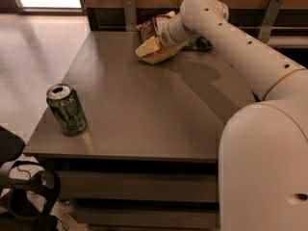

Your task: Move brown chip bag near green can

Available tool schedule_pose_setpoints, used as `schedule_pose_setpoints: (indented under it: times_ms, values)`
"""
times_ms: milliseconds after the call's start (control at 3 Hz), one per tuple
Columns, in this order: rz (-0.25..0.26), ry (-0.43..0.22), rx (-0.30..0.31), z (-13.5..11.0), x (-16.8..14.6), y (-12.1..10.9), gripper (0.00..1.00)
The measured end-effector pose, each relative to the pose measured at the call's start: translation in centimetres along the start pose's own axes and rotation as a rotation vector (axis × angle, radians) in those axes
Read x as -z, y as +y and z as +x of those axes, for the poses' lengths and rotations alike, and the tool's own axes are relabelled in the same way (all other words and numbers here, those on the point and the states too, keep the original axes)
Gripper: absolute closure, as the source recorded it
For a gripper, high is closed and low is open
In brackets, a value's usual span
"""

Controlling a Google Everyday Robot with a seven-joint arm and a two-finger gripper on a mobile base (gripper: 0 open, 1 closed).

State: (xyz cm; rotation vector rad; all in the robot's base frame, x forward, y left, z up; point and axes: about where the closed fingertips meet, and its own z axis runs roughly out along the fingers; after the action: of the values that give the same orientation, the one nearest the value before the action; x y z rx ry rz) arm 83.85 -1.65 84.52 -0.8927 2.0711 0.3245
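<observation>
The brown chip bag (152, 47) is at the far middle of the grey table (144, 109), tilted, with its dark brown top behind my gripper's tan-yellow fingers. My gripper (166, 36) is at the bag's front, closing on it. The green can (67, 110) stands upright near the table's front left corner, far from the bag.
A smaller green snack bag (201, 44) lies at the far edge, partly hidden behind my arm. My white arm (240, 57) spans the right side of the table. A wooden wall with metal brackets is behind. A black object (21, 191) sits on the floor at front left.
</observation>
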Motion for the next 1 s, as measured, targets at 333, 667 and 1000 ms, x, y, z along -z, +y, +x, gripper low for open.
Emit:
schedule_pose_setpoints:
  times_ms: [333, 667, 1000]
  values:
    - [-0.004, 0.002, 0.0, 0.1, -0.28, 0.18, 0.5]
    - [-0.004, 0.003, 0.0, -0.24, -0.02, 0.15, 0.8]
    - [-0.004, 0.003, 0.0, -0.34, 0.05, 0.14, 1.0]
